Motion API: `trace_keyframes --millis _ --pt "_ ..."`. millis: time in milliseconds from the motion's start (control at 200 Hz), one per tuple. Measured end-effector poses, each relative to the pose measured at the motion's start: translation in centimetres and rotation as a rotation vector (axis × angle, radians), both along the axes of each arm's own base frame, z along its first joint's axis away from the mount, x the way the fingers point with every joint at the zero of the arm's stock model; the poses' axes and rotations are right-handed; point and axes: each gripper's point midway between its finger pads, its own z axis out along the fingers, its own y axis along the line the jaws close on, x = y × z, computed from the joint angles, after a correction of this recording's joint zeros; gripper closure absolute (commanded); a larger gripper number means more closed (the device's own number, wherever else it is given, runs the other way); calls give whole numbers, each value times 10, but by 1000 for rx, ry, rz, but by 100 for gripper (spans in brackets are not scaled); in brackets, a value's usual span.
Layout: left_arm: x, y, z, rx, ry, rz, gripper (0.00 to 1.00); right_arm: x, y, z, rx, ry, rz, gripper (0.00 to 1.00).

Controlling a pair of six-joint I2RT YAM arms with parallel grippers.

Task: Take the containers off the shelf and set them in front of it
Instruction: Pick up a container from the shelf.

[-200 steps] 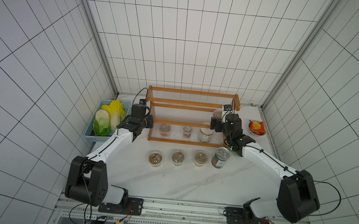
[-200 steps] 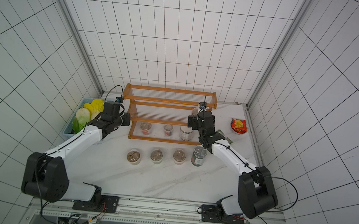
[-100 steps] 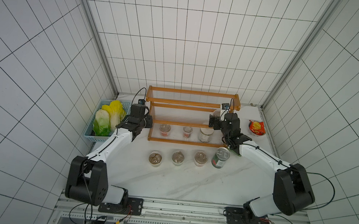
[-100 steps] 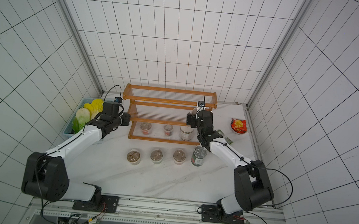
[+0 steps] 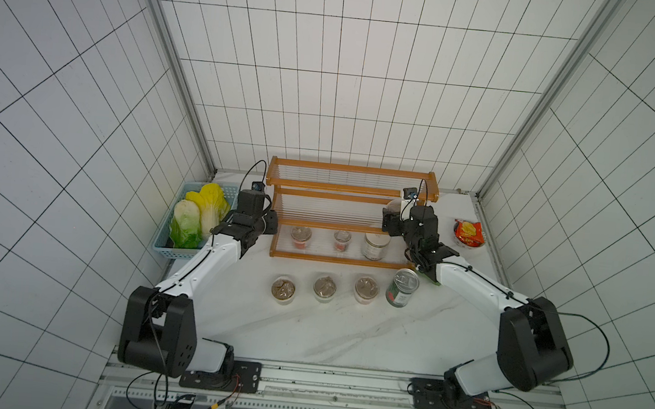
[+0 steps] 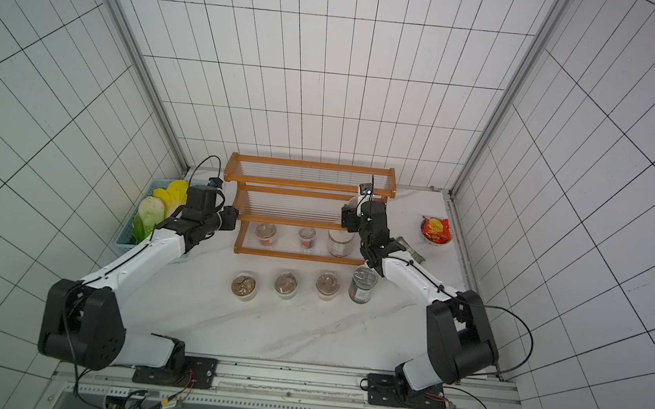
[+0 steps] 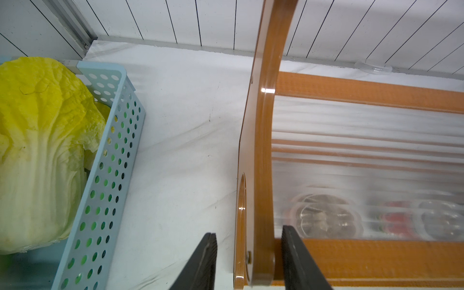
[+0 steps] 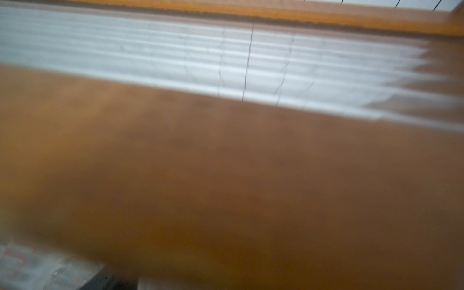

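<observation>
At the front of the worktop (image 5: 345, 338) nothing has stirred. A row of three cups (image 5: 325, 287) and the tin can (image 5: 403, 287) stand in front of the shelf (image 5: 353, 170), so about half the job looks done. Behind them, two cups (image 5: 300, 236) and the jar (image 5: 375, 245) wait on the lowest tier. One last cup (image 5: 393, 208) sits at the right end of the middle tier, and the top tier is bare.

The change is at the shelf's left end. A second ago the left pincer (image 7: 248, 231) was clamped on the end panel (image 7: 261, 125). Now its jaws stand parted astride the panel, with a clear gap on the basket side and hardly any on the shelf side. The bracing hold seems to be ending.

The right pincer (image 5: 388, 223) has edged in and is now just beside the last cup. Its jaws are wide open, though the wrist view is a blur of wood and rods.

The left arm is bent high at the elbow and reaches between the basket (image 5: 173, 252) and the shelf, its wrist turned in to the panel. The right arm is bent high at the elbow, with its forearm running past the tin can and its wrist lifted to middle-tier height.
</observation>
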Motion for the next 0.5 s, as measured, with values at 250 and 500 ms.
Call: trace_keyframes --millis 250,500 --pt "-2 3 6 4 -5 3 44 -7 7 5 0 1 49 14" --pt "-1 5 15 1 -16 6 43 -22 18 28 10 -41 101 14"
